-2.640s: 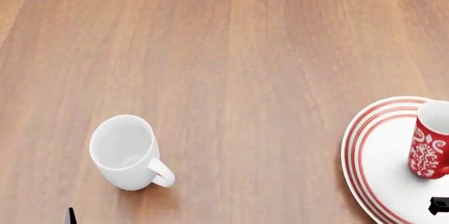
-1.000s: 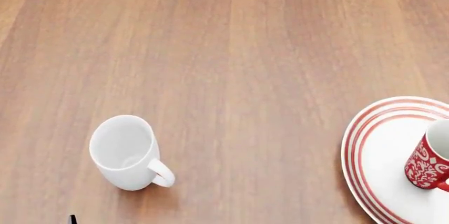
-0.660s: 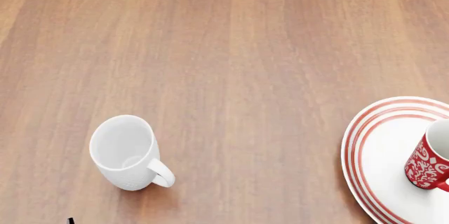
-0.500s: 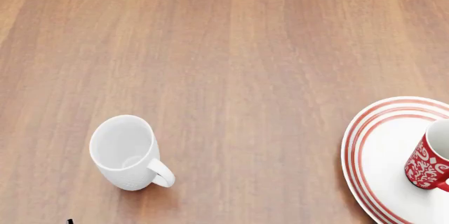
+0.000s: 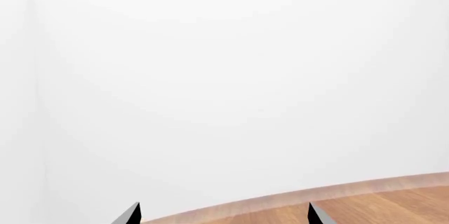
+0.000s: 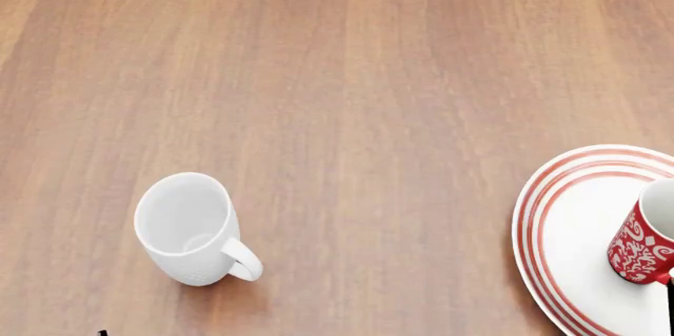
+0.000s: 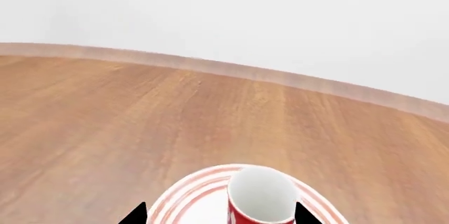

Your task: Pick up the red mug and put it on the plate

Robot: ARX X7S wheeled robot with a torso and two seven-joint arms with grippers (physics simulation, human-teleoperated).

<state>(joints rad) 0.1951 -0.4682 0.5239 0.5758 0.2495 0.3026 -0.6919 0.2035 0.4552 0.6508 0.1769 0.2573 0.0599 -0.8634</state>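
Judging from how things lie, we think the main risk now is knocking the mug (image 6: 643, 240) over; it stands upright on the plate (image 6: 558, 225), at about 3 o'clock from the head view's centre, cut by the frame edge; in the right wrist view the right gripper (image 7: 218, 214) has a finger tip on each side of the mug (image 7: 260, 197), so any sideways drift or twist as the arm pulls away could clip the rim or the handle and tip it; a tall mug on a smooth plate (image 7: 189, 190) would probably slide or topple easily, and it could roll off toward the table (image 6: 348, 99); a straight retreat, up or back along the fingers' own line, looks safest to us.

The right gripper's fingers are spread apart, wider than the mug, and we see no contact with it; only their dark tips show, so we cannot read the wrist's angle closely; the camera looks down over the mug's white mouth and out across the table. A thin dark sliver by the mug in the head view may be part of that arm; we cannot tell.

The left gripper (image 5: 223, 214) is also spread, holding nothing; its camera sees the far table edge and a blank white backdrop, so it seems level or raised, away from the work. The white mug (image 6: 192, 229) stands well apart at 8 o'clock, in no danger.
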